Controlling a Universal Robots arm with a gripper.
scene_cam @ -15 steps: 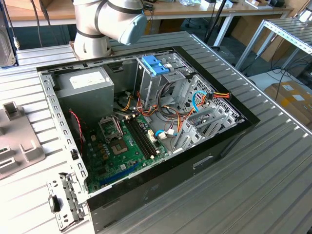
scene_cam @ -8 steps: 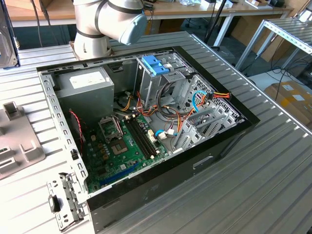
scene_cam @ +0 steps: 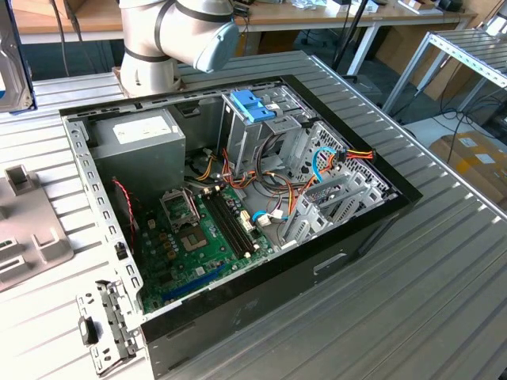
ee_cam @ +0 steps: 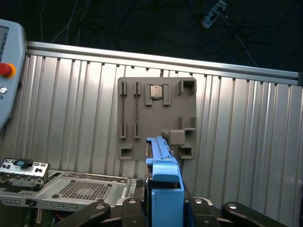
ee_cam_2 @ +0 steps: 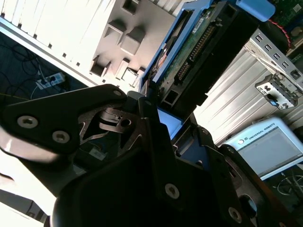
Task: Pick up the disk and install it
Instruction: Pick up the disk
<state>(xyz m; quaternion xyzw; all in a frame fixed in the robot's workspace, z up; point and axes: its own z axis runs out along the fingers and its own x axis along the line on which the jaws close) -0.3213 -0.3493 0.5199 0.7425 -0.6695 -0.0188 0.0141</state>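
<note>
The tool (ee_cam: 163,210) is clamped on the disk (ee_cam: 158,149) and holds it clear of the bench (ee_cam: 71,104), with dark fingers (ee_cam: 129,207) pressing on either side of it. In the first wrist view the disk is seen edge-on, with its bright blue side rail (ee_cam: 166,194) facing the camera. Its long axis runs straight out from the tool toward the grey fixture plate (ee_cam: 156,118) lying on the ribbed bench.

In the second wrist view the disk (ee_cam_2: 208,52) again reaches lengthwise away from the tool (ee_cam_2: 163,118), and the face turned to the camera is its green circuit board (ee_cam_2: 187,59) with a row of connector pins.

A teach pendant (ee_cam: 7,71) with a red button (ee_cam: 5,69) lies on the bench; its screen is not legible.

In the exterior view the open computer case (scene_cam: 348,237) sits on the bench below the arm (scene_cam: 174,36). Inside it are the grey power supply (scene_cam: 139,146) — its white label (scene_cam: 139,129) carries print too small to make out — and a light-blue bracket (scene_cam: 253,105) on top of the drive cage.
</note>
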